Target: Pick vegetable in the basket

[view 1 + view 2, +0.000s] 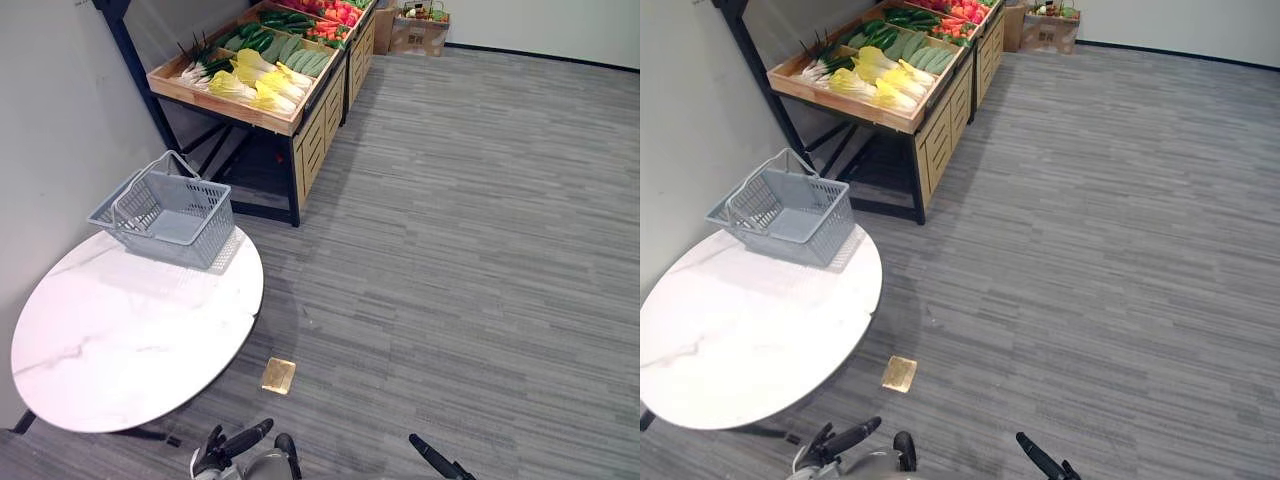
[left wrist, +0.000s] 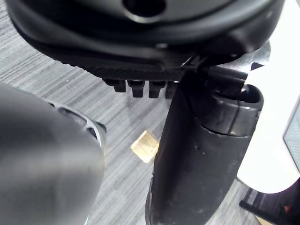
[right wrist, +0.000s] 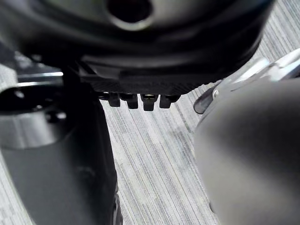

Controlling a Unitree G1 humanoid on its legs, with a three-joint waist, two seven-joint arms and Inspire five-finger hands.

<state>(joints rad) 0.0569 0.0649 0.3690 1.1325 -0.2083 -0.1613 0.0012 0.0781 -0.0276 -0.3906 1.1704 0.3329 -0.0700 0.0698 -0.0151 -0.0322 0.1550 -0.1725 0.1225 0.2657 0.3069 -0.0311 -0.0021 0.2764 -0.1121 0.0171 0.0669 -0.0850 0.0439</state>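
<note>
A grey plastic basket [image 1: 170,212] with its handles up stands empty on the far edge of a round white table [image 1: 120,340]. Behind it, a wooden stand [image 1: 300,120] holds vegetables: pale yellow-white cabbages [image 1: 255,82], green cucumbers [image 1: 297,55] and red ones [image 1: 338,12] further back. My left hand [image 1: 240,443] hangs low near the table's near edge, its fingers [image 2: 140,87] straight and its thumb [image 2: 197,154] holding nothing. My right hand [image 1: 435,460] is low over the carpet, its fingers [image 3: 136,99] straight and empty too. Both hands are far from the basket and the stand.
A small yellowish square plate [image 1: 278,375] lies on the grey carpet beside the table. A wall runs along the left. A cardboard box [image 1: 420,35] stands at the far end of the stand. Open carpet stretches to the right.
</note>
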